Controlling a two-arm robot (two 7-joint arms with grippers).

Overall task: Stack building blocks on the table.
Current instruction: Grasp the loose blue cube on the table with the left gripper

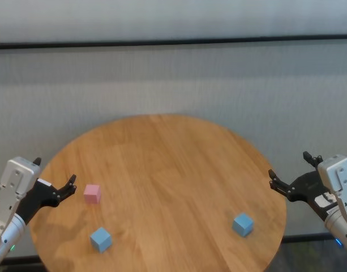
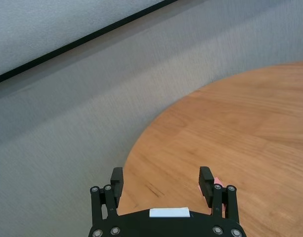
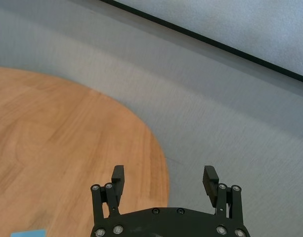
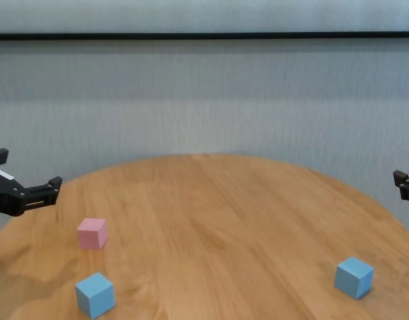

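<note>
Worktop [image 1: 162,170] round, wood-grain, near edge cut off in head and chest views; each wrist view catches only one curved side of it. Grey wall behind, dark strip along its top.

Left hand [image 1: 55,182] hangs over the worktop's left rim, fingers spread wide, gripping nothing; the arm runs out of frame at lower left. Right hand [image 1: 295,170] hangs just off the right rim, likewise spread and empty, arm cut at the frame edge. Chest view shows only one fingertip of the right hand at the far right border.

Three blocks lie apart, none stacked. Pink block [image 1: 92,194] sits just beside the left hand; left wrist view shows only a sliver of pink behind one finger. Blue block on the left [image 1: 101,239] lies near the front edge, nearer than the pink. Blue block on the right [image 1: 243,224] sits near the right rim; right wrist view shows only a corner of it, cut off at the frame edge.
</note>
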